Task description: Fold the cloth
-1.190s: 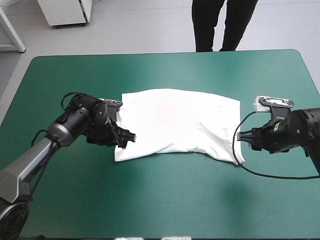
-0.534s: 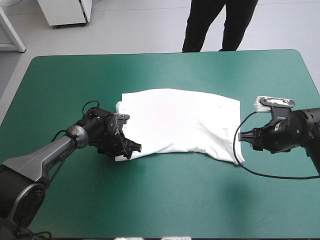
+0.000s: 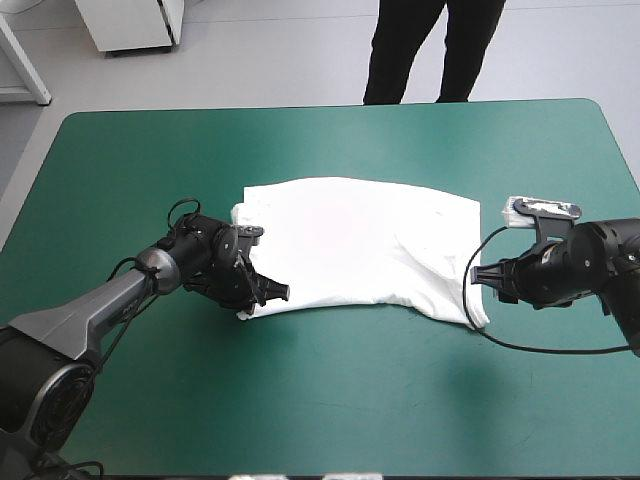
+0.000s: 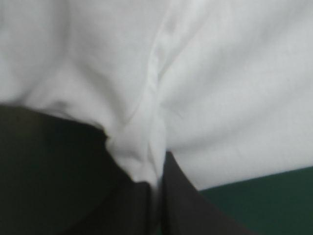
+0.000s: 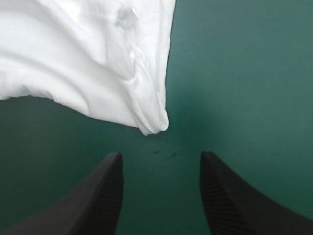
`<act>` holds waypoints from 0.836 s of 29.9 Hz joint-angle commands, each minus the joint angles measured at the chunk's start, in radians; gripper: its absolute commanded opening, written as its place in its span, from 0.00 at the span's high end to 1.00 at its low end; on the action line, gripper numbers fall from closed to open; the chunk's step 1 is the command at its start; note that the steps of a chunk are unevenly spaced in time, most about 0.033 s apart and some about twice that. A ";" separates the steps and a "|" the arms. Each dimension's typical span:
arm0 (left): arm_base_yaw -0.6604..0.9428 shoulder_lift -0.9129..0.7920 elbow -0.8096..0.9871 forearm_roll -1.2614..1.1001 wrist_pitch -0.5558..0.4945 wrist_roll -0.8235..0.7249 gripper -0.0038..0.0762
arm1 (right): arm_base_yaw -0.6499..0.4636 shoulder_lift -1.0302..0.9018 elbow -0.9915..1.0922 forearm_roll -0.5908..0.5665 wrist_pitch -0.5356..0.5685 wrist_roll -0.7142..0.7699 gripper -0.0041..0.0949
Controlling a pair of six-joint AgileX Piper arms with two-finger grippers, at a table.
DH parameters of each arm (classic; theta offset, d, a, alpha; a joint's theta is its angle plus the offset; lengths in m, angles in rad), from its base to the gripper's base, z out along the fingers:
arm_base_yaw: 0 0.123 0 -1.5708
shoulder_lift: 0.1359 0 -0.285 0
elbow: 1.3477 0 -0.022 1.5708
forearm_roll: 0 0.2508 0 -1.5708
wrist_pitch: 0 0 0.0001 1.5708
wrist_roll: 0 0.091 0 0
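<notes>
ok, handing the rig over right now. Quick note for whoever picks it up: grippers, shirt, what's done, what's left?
Left gripper: shut on the T-shirt at its near-left corner, low at the table.
Right gripper: open and empty. The shirt's near-right corner lies just ahead of its fingers, untouched.
T-shirt: lying flat and a bit wrinkled mid-table on the teal-green cover.
Done: near-left corner pinched.
Left: the right side needs to take its corner, then probably both lift and carry the near edge over. No fold made from this grip yet.
</notes>
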 commanded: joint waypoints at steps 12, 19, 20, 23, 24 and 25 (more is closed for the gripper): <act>-0.002 -0.001 0.003 -0.005 -0.004 0.016 0.96 | 0.109 0.246 0.017 -0.081 -0.153 0.059 0.48; -0.002 -0.001 0.003 -0.005 -0.002 0.017 0.96 | 0.109 0.303 0.083 -0.093 -0.238 0.091 0.48; -0.002 -0.001 0.003 -0.005 -0.005 0.017 0.96 | 0.109 0.311 0.113 -0.084 -0.271 0.091 0.48; -0.002 -0.001 0.003 -0.005 -0.006 0.017 0.96 | 0.109 0.313 0.171 -0.059 -0.351 0.103 0.48; -0.002 -0.001 0.003 -0.005 -0.006 0.017 0.96 | 0.109 0.313 0.186 -0.053 -0.367 0.104 0.48; -0.002 -0.001 0.003 -0.005 -0.006 0.017 0.96 | 0.109 0.313 0.196 -0.050 -0.381 0.104 0.48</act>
